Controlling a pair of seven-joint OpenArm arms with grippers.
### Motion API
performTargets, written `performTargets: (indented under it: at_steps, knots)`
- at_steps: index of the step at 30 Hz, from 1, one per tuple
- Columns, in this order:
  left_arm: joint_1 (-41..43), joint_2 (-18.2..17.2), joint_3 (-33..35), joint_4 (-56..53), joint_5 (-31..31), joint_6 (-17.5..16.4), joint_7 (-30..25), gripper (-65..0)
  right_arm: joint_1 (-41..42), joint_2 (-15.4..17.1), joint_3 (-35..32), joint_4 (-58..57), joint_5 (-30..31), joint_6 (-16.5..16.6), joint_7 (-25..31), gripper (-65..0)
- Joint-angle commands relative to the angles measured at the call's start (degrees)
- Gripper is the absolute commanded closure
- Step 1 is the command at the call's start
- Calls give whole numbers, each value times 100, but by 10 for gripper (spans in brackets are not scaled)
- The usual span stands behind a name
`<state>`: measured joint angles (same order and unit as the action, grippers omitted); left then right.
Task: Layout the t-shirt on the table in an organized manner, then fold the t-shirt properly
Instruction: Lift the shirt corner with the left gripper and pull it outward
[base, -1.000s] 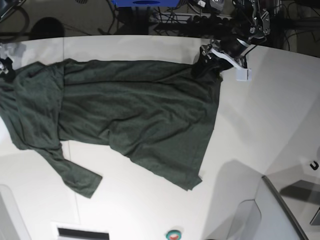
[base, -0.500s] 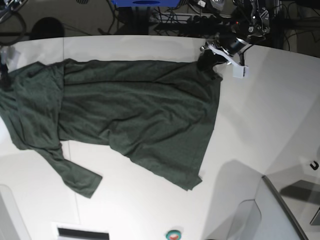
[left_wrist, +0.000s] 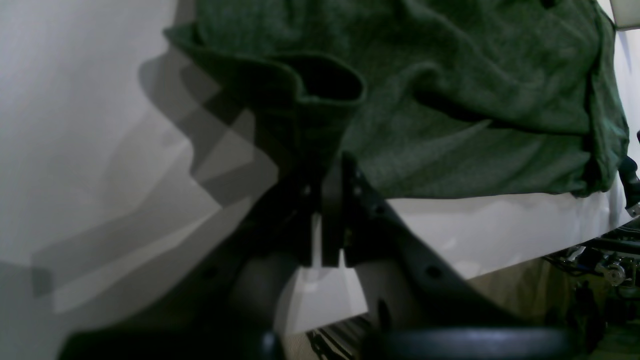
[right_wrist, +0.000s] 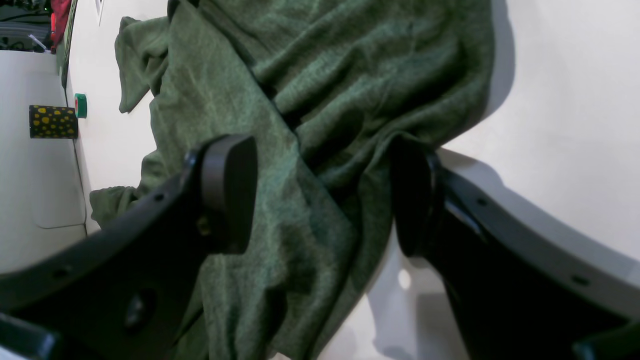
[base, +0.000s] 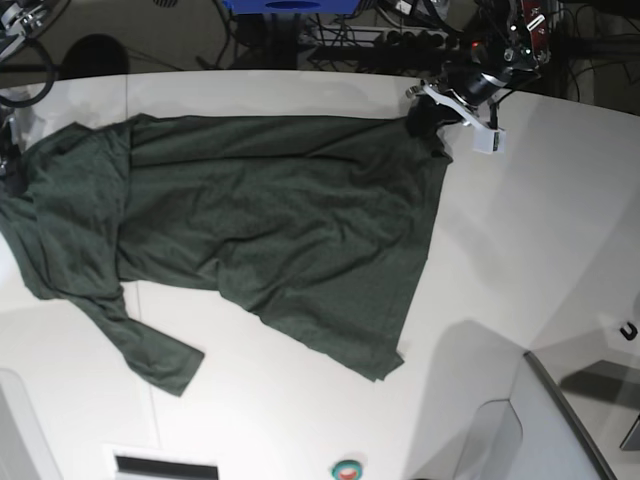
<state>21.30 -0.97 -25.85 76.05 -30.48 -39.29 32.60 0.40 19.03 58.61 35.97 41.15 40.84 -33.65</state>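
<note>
A: What has the left gripper (left_wrist: 325, 175) got?

B: Its jaws are pressed together on a hem corner of the shirt (base: 270, 230), at the shirt's far corner on the base view's right. In the left wrist view the fabric bunches into a small cuff just above the fingertips, so I judge the pinch is on the very edge.

A: And the right gripper (right_wrist: 325, 195)?

B: Spread wide. Its two pads straddle a ridge of shirt near the collar end, and nothing is pinched there. One pad sits over the cloth, the other at the shirt's edge beside bare table (base: 520, 250).

A: Where does the shirt lie overall?

B: On the table, spread lengthwise but skewed. The hem edge slants towards the near side, one sleeve trails off the near left, and the collar end is folded over itself.

A: So how to do this step well?

B: I'd pull the pinched corner slowly away from the shirt's middle, low over the table, so the hem straightens without lifting the whole body. The right should close on its ridge first to anchor the far end. A thin pinch could slip if tugged sharply.
</note>
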Motion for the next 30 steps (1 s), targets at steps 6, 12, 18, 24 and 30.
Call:
performTargets:
  at_steps: [6,12,18,24,30]
  knots:
    - [19,-21,-13,100,-121,-71,-73,0,-45,-105,7,-5,-207,-84,-288,-261]
    - [19,-21,-13,179,-112,-71,-73,0,-45,-105,7,47,-207,-84,-437,-6]
    - [257,-48,-13,1155,-95,-71,-64,0,-238,-61,7,689,-207,-84,-938,-6]
    - [679,-329,101,2544,-104,223,375,0,-704,-228,25,2658,-198,-84,-2319,-6]
    - [688,-373,145,3001,-95,232,876,0,-862,-421,-10,4408,-207,-84,-3207,-6]
